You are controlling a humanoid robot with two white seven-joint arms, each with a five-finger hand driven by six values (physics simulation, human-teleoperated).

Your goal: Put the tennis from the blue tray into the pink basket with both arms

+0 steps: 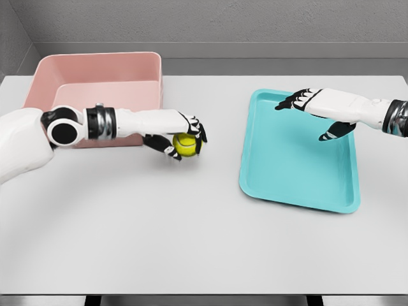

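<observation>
1. Since the left hand (182, 137) already has its fingers curled around the tennis ball (185, 145), the step in hand looks like the carry to the pink basket (95, 67); the ball sits over bare table (191, 229) between basket and blue tray (268, 178), just right of the basket's near right corner.
2. To do it well, the grasp should be kept firm, since the ball shows below the fingers and could roll out if they loosen.
3. Lifting first seems wise: the basket's right wall stands between ball and cavity, so the hand likely needs to clear that rim before moving left and far.
4. Release is best made well inside the basket, low over its floor, so the ball does not bounce out.
5. The right hand (319, 108) hovers over the tray's far part, fingers spread and holding nothing, well apart from the ball.
6. Open room lies near and between the containers; the left forearm crosses the basket's near wall, so swinging could nudge it.
</observation>
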